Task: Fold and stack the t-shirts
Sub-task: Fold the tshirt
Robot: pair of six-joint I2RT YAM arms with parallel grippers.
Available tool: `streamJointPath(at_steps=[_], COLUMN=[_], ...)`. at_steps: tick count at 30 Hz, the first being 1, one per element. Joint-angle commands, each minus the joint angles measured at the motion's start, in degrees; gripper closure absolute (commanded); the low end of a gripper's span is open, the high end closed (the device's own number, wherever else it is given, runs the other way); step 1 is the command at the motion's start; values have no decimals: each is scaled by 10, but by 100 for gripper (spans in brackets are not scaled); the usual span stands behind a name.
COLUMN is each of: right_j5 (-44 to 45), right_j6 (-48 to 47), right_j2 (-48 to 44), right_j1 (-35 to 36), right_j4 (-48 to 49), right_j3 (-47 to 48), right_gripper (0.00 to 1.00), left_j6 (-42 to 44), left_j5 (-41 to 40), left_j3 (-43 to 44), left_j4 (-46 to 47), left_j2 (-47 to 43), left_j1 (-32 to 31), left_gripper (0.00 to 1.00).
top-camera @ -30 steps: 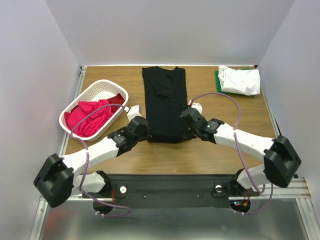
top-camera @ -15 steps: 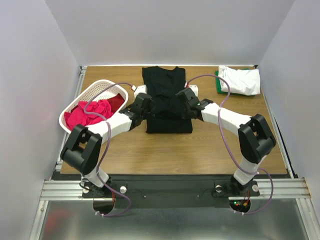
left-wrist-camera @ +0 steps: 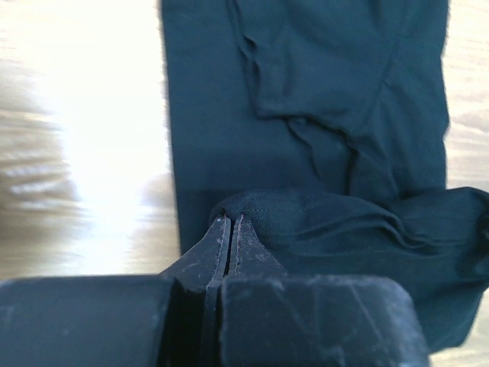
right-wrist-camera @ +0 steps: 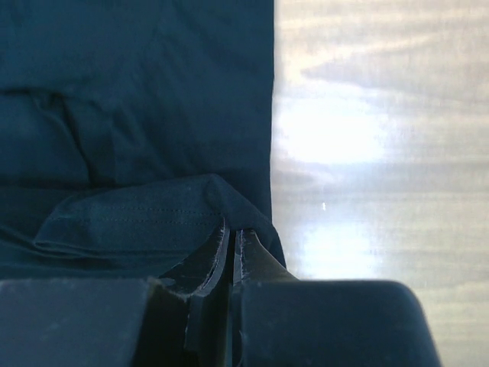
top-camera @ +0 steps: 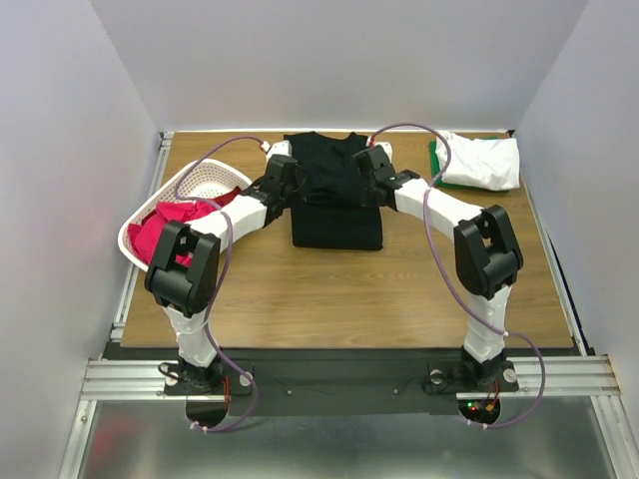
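Wooden table (top-camera: 300, 299) boards, walled in pale grey on three sides, are seen from above, with the black t-shirt (top-camera: 335, 225) lying between the two grippers. A second ago the shirt was stretched out as a long strip and both grippers were set at its near hem. Since then the hem has been carried away from the bases and over the body of the shirt, so the strip is now about a quarter shorter and a doubled layer lies behind the fingers.

The left gripper (top-camera: 283, 172) is clamped on the left corner of the hem, its jaws pressed together with a pinch of black fabric between them. The right gripper (right-wrist-camera: 231, 235) is closed in the same way on the right corner. Ahead of each tool the flat lower layer, with its seams and creases, is spread toward the collar.

It is judged that this fold is partly done. The carried hem is held over the middle of the shirt, short of the collar, and it remains to be lowered, squared with the layer beneath and released.

Well outboard of the right gripper a folded white t-shirt (top-camera: 481, 160) is laid on a green t-shirt (top-camera: 433, 160), presumably where the stack is to be built. Outboard of the left gripper, pink/red t-shirts (top-camera: 170, 228) are left in the white basket (top-camera: 205, 176), not yet folded.
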Motion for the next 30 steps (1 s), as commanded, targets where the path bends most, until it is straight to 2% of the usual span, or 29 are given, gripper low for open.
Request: streamJointPath(at_steps=[1, 7, 20, 21, 22, 23, 24, 25, 26, 27, 30], right_j5=[-14, -28, -37, -41, -46, -51, -58, -59, -59, -59, -57], right_j6=[-25, -31, -39, -41, -45, -52, -53, -57, -58, -59, -57], right_j2=[21, 59, 92, 91, 90, 84, 81, 67, 59, 48, 7], right_j1=[-12, -20, -32, -32, -32, -32, -32, -32, -31, -32, -32], right_j4=[19, 19, 20, 19, 19, 19, 19, 19, 20, 19, 19], right_j3=[52, 91, 116, 120, 121, 122, 121, 119, 115, 111, 79], right_gripper=[100, 100, 98, 89, 56, 39, 29, 20, 18, 12, 8], left_j6=[18, 24, 30, 28, 25, 23, 20, 20, 19, 18, 14], left_j5=[8, 22, 22, 17, 12, 7, -4, -9, -20, -27, -36], left_j3=[37, 56, 92, 99, 102, 105, 107, 107, 105, 102, 74], left_j4=[4, 7, 20, 20, 19, 17, 16, 16, 17, 17, 24], left_j2=[-1, 34, 96, 96, 95, 88, 82, 68, 59, 49, 9], left_j1=[26, 36, 47, 47, 48, 48, 47, 46, 45, 44, 37], left_gripper=[100, 100, 100, 100, 100, 99, 71, 35, 17, 10, 8])
